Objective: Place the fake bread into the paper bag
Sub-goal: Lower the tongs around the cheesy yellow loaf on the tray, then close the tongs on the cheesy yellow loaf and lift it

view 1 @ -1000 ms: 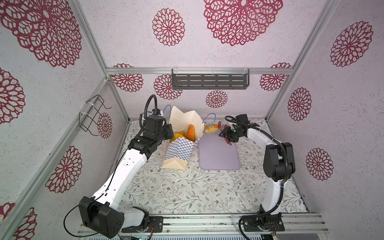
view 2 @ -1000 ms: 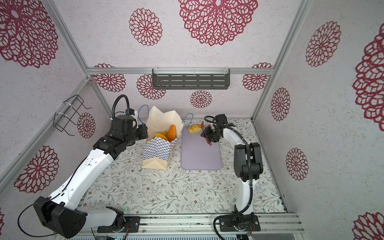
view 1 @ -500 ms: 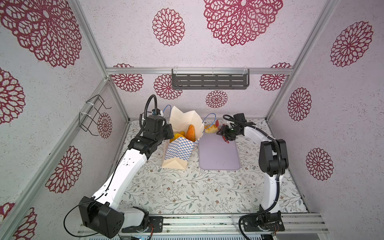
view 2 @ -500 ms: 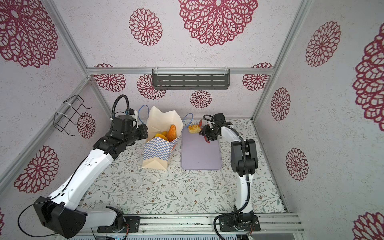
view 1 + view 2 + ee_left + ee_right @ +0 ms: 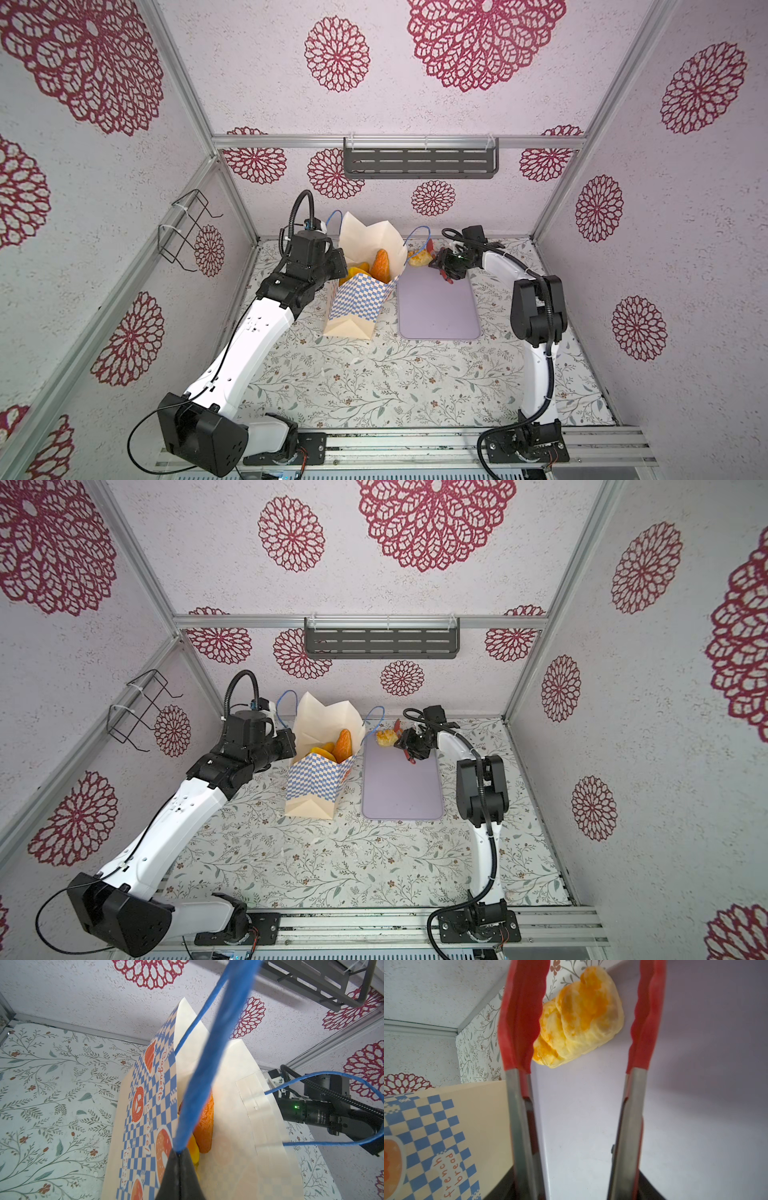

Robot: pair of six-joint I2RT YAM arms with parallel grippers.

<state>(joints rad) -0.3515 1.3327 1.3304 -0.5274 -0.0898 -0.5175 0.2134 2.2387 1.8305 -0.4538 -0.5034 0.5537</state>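
Observation:
The paper bag [image 5: 360, 296] [image 5: 318, 777] stands open at the back, left of the lilac tray [image 5: 436, 309] [image 5: 401, 789]. Orange and yellow fake bread [image 5: 381, 264] [image 5: 343, 745] [image 5: 205, 1124] pokes out of the bag. One pale yellow fake bread [image 5: 419, 257] [image 5: 386, 737] [image 5: 581, 1022] lies on the tray's far corner. My left gripper [image 5: 337, 266] [image 5: 179, 1154] is shut on the bag's blue cord handle [image 5: 207, 1064]. My right gripper [image 5: 448, 266] [image 5: 410, 744] [image 5: 576, 1184] holds red-tipped tongs [image 5: 519, 1022]. The tongs are spread, with one tip on each side of the bread.
The bag's other blue handle [image 5: 420, 236] loops out beside the bread on the tray. A grey shelf [image 5: 419, 164] hangs on the back wall and a wire rack [image 5: 187, 228] on the left wall. The floral tabletop [image 5: 395, 374] stretches toward the front.
The right arm has slid the tongs a little leftward toward the bread on the tray. The left arm and the bag have not moved.

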